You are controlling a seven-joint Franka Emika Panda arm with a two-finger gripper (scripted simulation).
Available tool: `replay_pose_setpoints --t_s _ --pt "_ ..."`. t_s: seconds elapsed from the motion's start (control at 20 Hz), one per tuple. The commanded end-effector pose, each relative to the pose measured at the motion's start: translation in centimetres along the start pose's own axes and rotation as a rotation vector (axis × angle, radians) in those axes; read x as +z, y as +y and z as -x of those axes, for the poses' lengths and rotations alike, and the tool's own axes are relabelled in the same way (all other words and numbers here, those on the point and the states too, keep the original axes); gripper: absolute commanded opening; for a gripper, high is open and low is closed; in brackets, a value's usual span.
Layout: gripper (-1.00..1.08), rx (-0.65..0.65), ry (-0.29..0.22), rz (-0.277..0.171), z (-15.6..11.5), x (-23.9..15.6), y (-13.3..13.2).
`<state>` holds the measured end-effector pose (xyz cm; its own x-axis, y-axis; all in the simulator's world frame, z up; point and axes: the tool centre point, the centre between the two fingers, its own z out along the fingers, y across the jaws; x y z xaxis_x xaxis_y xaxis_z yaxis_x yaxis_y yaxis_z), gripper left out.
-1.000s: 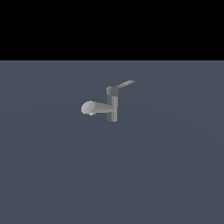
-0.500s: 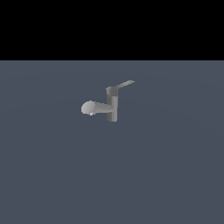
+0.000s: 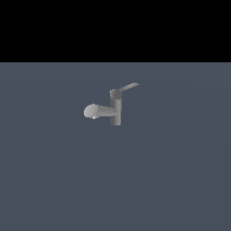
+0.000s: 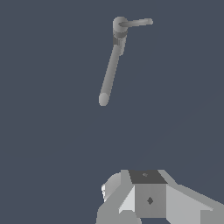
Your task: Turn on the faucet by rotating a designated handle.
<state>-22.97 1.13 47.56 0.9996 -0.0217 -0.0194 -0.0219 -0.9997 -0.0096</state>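
Observation:
The faucet is a small grey tap with an upright post standing on the flat grey-blue floor. Its thick pale spout reaches toward the exterior view's left. The handle, a thin flat lever, sticks out from the post's cap toward the exterior view's right, tilted slightly up. The wrist view looks down on the faucet, with the handle short and the spout long. Only blocky white and grey parts of my gripper show, well away from the faucet. Its fingers are not distinct.
The grey-blue floor spreads out flat on every side of the faucet. A black band fills the upper part of the exterior view. The arm itself does not appear in the exterior view.

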Motion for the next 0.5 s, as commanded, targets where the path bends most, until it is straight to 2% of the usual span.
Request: replay_pose_setpoints --t_s 0.0,0.45 --pt "-1.0 0.039 -0.001 -0.008 -1.0 0.1 0.0" --pt "-1.0 0.263 -0.009 -0.046 -6.6 1.2 0.4"
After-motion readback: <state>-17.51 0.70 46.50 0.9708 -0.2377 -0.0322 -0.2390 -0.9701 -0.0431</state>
